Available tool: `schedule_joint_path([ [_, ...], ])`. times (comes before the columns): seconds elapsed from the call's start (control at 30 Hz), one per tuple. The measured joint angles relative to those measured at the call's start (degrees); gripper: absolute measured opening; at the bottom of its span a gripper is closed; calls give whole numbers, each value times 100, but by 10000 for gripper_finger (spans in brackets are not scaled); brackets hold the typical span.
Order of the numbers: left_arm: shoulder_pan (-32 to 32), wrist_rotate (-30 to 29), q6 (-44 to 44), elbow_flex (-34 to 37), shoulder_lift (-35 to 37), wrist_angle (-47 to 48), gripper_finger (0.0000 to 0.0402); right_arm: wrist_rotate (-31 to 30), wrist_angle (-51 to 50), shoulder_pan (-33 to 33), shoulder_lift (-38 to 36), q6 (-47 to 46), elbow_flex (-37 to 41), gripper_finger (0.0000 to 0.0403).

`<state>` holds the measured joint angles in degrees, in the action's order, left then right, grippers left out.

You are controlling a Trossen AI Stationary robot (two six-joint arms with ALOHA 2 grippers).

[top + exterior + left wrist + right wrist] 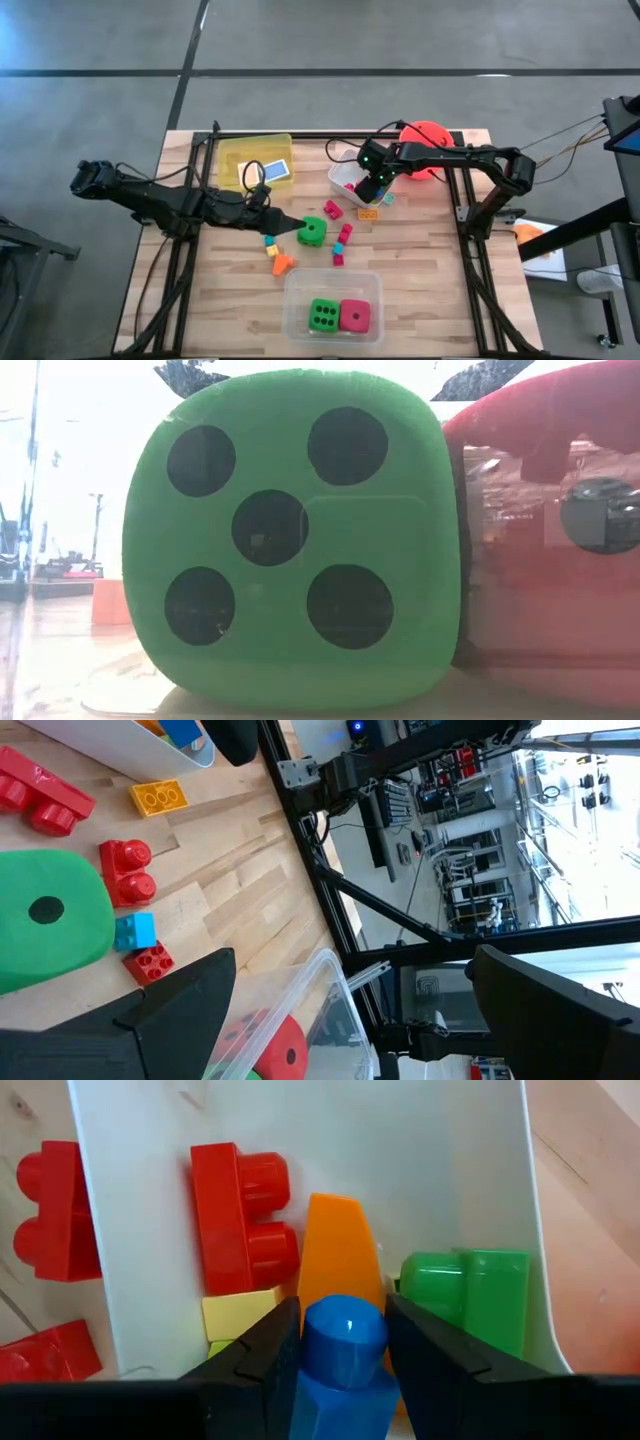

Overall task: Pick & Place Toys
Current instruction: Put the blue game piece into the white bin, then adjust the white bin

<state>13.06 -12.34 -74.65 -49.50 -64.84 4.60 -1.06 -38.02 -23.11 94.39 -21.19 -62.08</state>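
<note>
Over the white tub (345, 172) the right gripper (342, 1342) has its fingers close on either side of a blue block (342, 1355), seemingly pinching it just above the tub's contents: one red block (240, 1210), one orange piece (340, 1250), one yellow (238, 1315), one green (465, 1295). Well away from the white tub, nearer the table's front edge, the clear tub (333, 308) holds two dice, one green (322, 316), one pink (355, 317). A third die (312, 232), green, sits between the two tubs, well below the left gripper (290, 228), which is spread wide and holds nothing.
</note>
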Motion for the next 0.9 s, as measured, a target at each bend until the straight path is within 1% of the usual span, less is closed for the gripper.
schedule_joint_path([
  [0.1, 0, 0, 0, 0, -2, 0, 392, 50, -2, 0, 0, 26, 0, 171],
  [0.2, 0, 0, 0, 0, -2, 0, 392, 275, 16, 0, 0, 64, -4, 205],
  [0.27, 0, 0, 0, 0, -2, 2, 392, 307, 26, 6, 0, 61, -4, 225],
  [0.47, 0, 2, 0, 0, -2, 2, 392, 308, 28, 24, 0, 39, -4, 269],
  [0.73, -2, 37, -3, 0, -2, 5, 392, 301, 28, 24, -36, -46, -15, 278],
  [0.9, -2, 42, -43, 0, -2, 17, 392, 237, -49, 94, -303, -92, -15, 278],
])
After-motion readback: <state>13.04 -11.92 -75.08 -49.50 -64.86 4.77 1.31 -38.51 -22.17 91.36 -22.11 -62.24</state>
